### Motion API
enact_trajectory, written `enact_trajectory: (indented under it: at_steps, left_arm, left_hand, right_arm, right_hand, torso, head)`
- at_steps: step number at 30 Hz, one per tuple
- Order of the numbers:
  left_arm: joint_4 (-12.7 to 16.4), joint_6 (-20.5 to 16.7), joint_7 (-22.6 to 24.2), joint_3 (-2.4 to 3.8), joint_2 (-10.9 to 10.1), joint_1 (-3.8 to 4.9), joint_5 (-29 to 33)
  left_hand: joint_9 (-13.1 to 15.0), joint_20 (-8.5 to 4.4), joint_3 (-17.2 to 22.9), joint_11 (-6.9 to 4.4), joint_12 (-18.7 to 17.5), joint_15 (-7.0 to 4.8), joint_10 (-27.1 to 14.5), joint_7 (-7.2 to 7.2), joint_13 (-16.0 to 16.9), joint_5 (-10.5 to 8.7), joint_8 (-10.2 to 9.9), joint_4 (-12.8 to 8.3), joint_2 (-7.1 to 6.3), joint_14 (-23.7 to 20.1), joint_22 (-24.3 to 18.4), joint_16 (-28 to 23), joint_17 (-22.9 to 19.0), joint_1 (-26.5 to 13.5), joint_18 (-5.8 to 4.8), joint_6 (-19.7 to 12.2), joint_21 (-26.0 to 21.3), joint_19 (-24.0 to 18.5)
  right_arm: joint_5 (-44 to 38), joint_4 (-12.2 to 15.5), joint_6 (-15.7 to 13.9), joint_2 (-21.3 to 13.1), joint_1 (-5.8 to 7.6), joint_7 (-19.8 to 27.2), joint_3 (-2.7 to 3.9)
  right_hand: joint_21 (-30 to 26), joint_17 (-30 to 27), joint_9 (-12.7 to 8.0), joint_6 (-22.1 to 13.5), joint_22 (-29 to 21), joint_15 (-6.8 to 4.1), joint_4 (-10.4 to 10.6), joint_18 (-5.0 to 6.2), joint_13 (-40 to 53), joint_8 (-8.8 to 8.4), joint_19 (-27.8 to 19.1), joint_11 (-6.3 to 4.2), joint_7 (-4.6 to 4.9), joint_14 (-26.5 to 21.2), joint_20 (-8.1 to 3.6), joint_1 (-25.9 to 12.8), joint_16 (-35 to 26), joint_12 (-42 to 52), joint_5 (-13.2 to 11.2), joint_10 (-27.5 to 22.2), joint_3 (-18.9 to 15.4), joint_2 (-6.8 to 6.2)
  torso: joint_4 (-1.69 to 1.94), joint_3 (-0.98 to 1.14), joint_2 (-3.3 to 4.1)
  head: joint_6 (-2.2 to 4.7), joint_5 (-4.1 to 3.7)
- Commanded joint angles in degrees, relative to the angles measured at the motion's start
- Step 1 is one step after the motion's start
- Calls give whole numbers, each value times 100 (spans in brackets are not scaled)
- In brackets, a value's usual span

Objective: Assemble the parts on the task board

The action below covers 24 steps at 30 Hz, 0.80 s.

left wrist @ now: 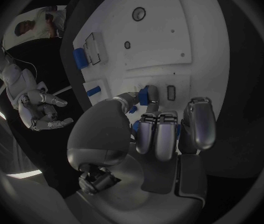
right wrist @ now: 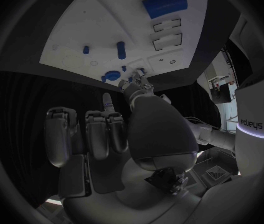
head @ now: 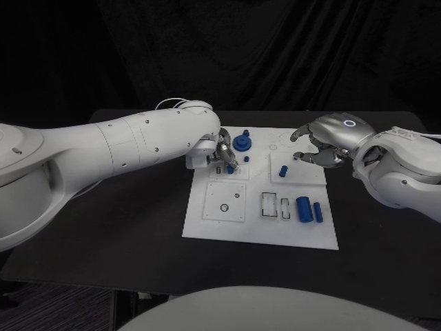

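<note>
Entry: task board [head: 260, 221], white, mid-table; all places taken from it.
Left hand [head: 218, 153]: over the board's far-left corner, nearest the work; I see a small blue part [left wrist: 146, 95] pinched at its fingertips, just above the board.
Right hand [head: 323, 146]: over the far-right edge, fingers curled, holding nothing I can see.
Blue cylinder [head: 303, 207]: near-right, long axis running near-to-far.

One task board [head: 260, 227], two hands, and about six blue parts [head: 304, 207].
</note>
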Motion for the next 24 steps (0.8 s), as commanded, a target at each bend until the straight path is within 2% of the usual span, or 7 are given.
enact_trajectory:
  at_steps: [1,24]
  left_arm:
    - [6,-243,94,-27,-9,-65,-39]
    - [27,-6,-5,-27,-23,-66,-39]
  left_hand:
    - [7,-1,951,-27,15,-25,597,-35,1509,33,-7,-972,64,606,386,15,1506,16,42,0,-37,-17]
    - [7,-4,955,-29,15,-28,597,-35,1509,43,-16,-984,64,606,359,15,1506,11,53,3,-78,-42]
  right_arm:
    - [-18,7,18,-13,-15,-120,4]
    - [-18,10,57,-7,-15,-134,4]
  right_hand:
    - [-32,1510,-10,32,1334,-32,1,85,1508,-2,302,-44,10,595,-44,23,17,15,18,597,48,29]
    - [-39,1510,-14,41,1331,-29,4,87,1508,-4,297,-40,14,595,-43,22,17,15,16,597,51,23]
  torso:
    - [3,1,-1]
    - [0,4,-4]
  head:
    - [-1,20]
    - [-1,59]
